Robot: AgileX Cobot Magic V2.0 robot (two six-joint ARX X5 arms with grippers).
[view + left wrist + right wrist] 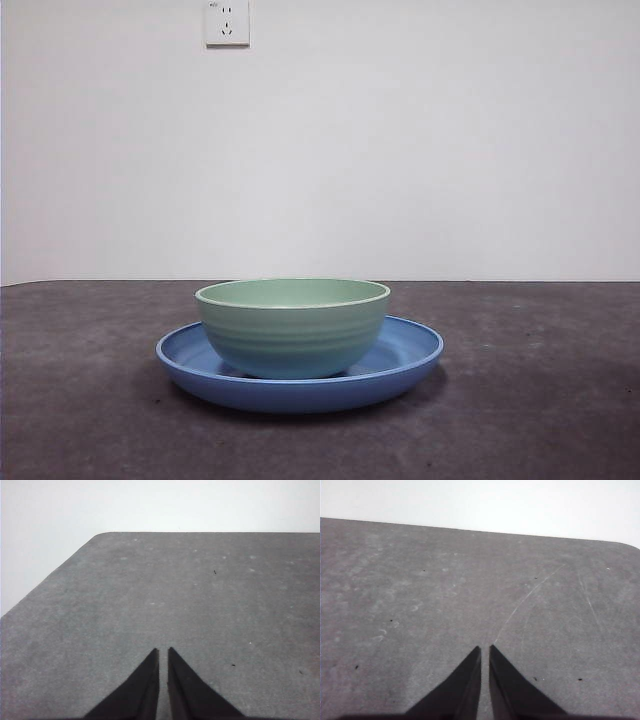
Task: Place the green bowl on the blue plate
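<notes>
Left tool (163, 652): the left arm's two black jaws lie nearly together, tips almost touching, with nothing between them. Its wrist view shows only bare dark grey desk (200, 605) ahead; neither dish is in sight.

Blue plate (190, 368): a wide, shallow, glossy medium-blue round plate with a raised rim, lying flat on the desk at the middle of the front view.

Green bowl (292, 335): a pale mint-green round ceramic bowl with faint horizontal ridges outside and a lighter rim. It stands upright inside the plate, near its centre, with blue rim showing on both sides.

Orientation: the bowl's mouth faces straight up and the rim looks level. Being round, it has no long axis across the desk; its one axis of symmetry runs vertically.

Handling (judged): stiff, probably moderately heavy, and liable to chip if knocked against the plate. The glaze looks smooth, so a hold on the outer wall could slip.

Grasp point (judged): the rim, with one jaw inside and one outside, gives the surest hold.

Task status (judged): the placement looks complete; no tool touches either dish.

Right tool (485, 651): the right arm's two black jaws likewise sit close together and empty, over bare, lightly scratched desk, with neither dish in its wrist view.
</notes>
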